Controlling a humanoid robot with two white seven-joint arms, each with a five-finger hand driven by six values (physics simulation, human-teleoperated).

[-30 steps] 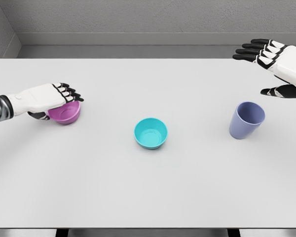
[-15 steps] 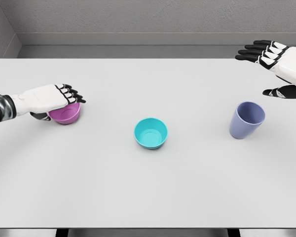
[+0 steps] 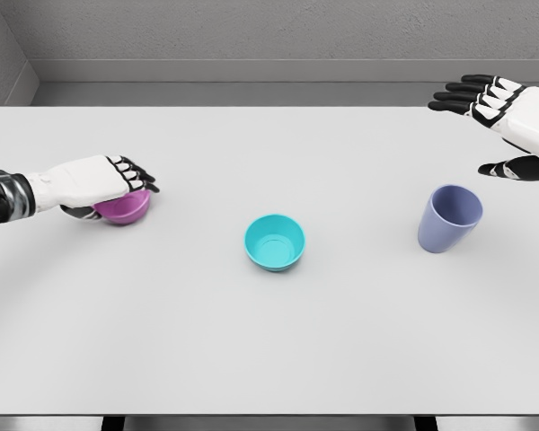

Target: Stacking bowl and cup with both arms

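Observation:
A purple bowl (image 3: 126,208) sits at the table's left. My left hand (image 3: 112,193) lies over it, fingers curled across its far rim and thumb at its near side, so most of the bowl is hidden. A teal bowl (image 3: 275,242) stands upright in the middle of the table. To the right stands a lavender cup (image 3: 449,218), upright. My right hand (image 3: 474,126) hovers above and behind the cup with its fingers spread, apart from it and holding nothing.
The white table (image 3: 269,341) fills the view, with a grey wall behind its far edge. Nothing else lies on it; wide bare stretches separate the three vessels.
My left hand has settled lower over the purple bowl and slid slightly right, covering more of it. The right hand has drifted a little toward the right. Teal bowl and cup are unmoved.

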